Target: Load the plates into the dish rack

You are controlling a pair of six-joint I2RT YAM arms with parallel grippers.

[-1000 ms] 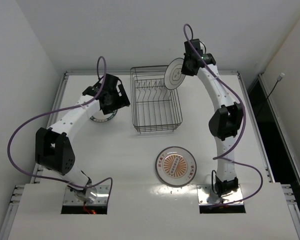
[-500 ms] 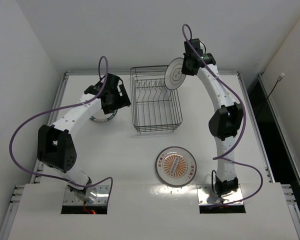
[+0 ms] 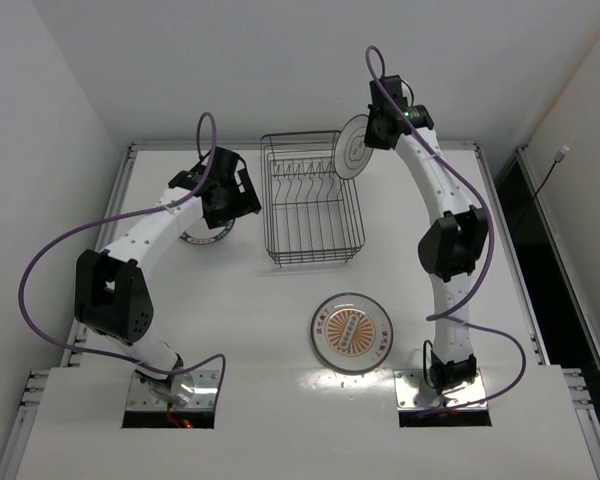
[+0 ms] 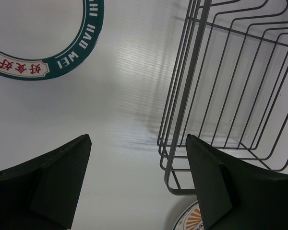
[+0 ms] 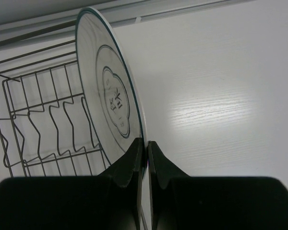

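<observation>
My right gripper (image 5: pixel 145 143) is shut on the rim of a white plate with a grey centre emblem (image 5: pixel 110 96). It holds the plate upright and nearly edge-on over the far right corner of the dish rack (image 3: pixel 312 205), where the plate (image 3: pixel 352 146) shows as a narrow oval. The rack's tines (image 5: pixel 43 124) stand empty. My left gripper (image 4: pixel 137 139) is open above the table just left of the rack (image 4: pixel 221 86). A plate with a dark teal lettered rim (image 4: pixel 62 62) (image 3: pixel 205 236) lies flat beside it, half hidden under the arm. The orange-centred plate (image 3: pixel 351 332) lies flat in front of the rack.
A raised rail (image 3: pixel 180 145) runs along the table's far edge right behind the rack. White walls close in at the back and left. Purple cables (image 3: pixel 40 270) loop off both arms. A dark gap (image 3: pixel 540 240) runs beside the table's right edge.
The right gripper has turned the emblem plate more edge-on and nudged it slightly right over the rack's corner. The left arm shifted a little early on, then stayed put.
</observation>
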